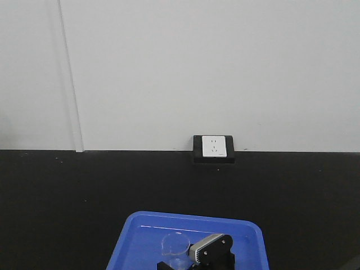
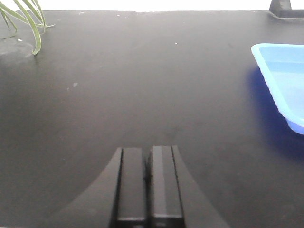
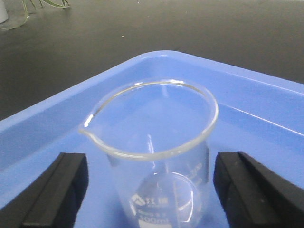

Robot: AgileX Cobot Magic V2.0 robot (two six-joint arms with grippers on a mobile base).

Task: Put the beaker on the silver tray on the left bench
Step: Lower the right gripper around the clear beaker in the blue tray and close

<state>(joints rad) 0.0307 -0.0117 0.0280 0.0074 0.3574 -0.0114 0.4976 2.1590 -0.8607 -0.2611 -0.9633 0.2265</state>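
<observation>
Black padded fingers of the right gripper (image 3: pixel 154 190) are spread wide, one on each side of the beaker (image 3: pixel 152 142). A gap is left on both sides, so the glass is bracketed but not yet gripped, and nothing is held. The beaker stands upright between the fingers inside the blue tray (image 3: pixel 266 109), where it is set level for a square pinch on its wall. Beyond the tray's far rim the black counter (image 3: pixel 190 28) is seen. The left gripper (image 2: pixel 147 185) is pressed closed on nothing, low over bare counter with the blue tray off to its right, presumably out of the way. The silver tray is shown in no view, so the carry is judged not yet begun.
</observation>
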